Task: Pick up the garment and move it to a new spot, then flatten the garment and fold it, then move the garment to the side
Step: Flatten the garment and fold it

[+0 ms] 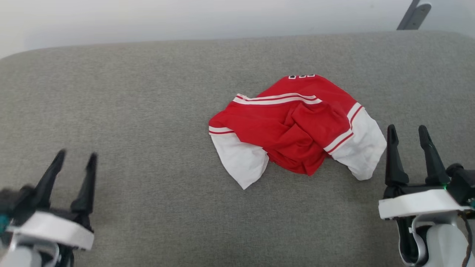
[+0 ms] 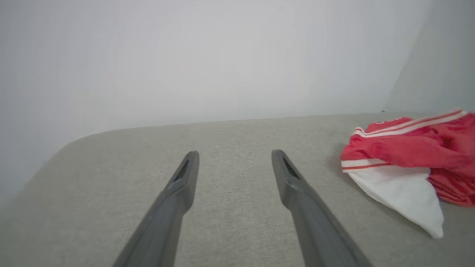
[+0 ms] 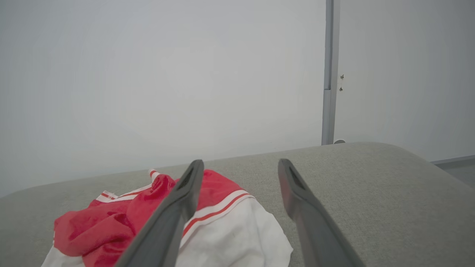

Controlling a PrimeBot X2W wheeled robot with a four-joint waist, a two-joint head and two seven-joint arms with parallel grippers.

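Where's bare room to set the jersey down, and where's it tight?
Widest bare patch: grey cushion between the left claw and the garment, back to the far edge. Narrower strips: behind the garment, and in front of it between the two claws. Crowded: the right claw sits close beside the garment's white sleeve, little gap.
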